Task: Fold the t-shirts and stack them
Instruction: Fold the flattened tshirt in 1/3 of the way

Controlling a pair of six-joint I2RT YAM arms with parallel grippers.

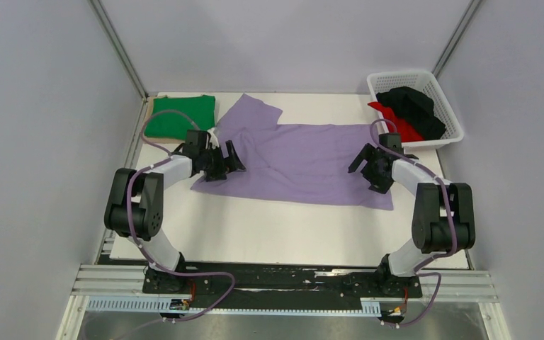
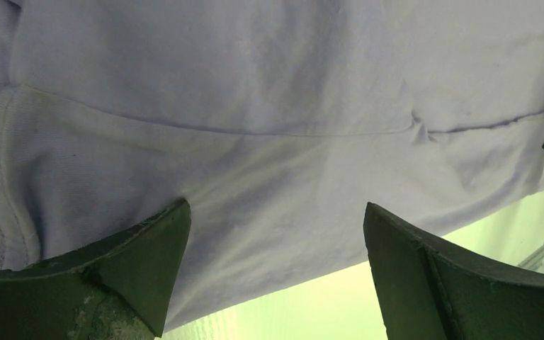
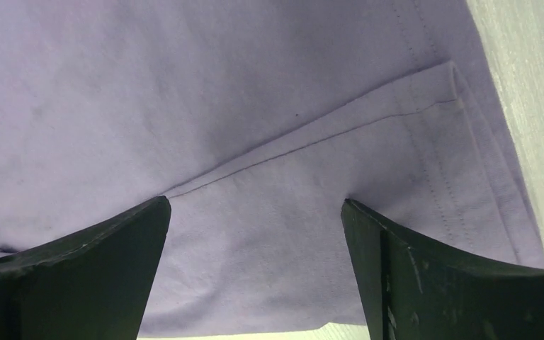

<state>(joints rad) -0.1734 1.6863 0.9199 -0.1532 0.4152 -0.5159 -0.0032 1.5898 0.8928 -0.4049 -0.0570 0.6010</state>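
Note:
The lilac-purple t-shirt (image 1: 304,159) lies spread across the middle of the white table. My left gripper (image 1: 228,160) is open, low over the shirt's left side near its near edge; the wrist view shows its fingers (image 2: 149,241) apart with purple cloth (image 2: 269,142) between them. My right gripper (image 1: 368,170) is open over the shirt's right end; its fingers (image 3: 397,248) stand apart above the hemmed corner (image 3: 439,106). A folded green t-shirt (image 1: 180,115) lies at the far left. Black (image 1: 414,106) and red (image 1: 397,119) shirts lie in the basket.
The white lattice basket (image 1: 446,106) stands at the far right corner. A tan board edge (image 1: 144,117) shows beside the green shirt. Grey walls close in left, right and behind. The white table (image 1: 276,227) runs bare in front of the shirt.

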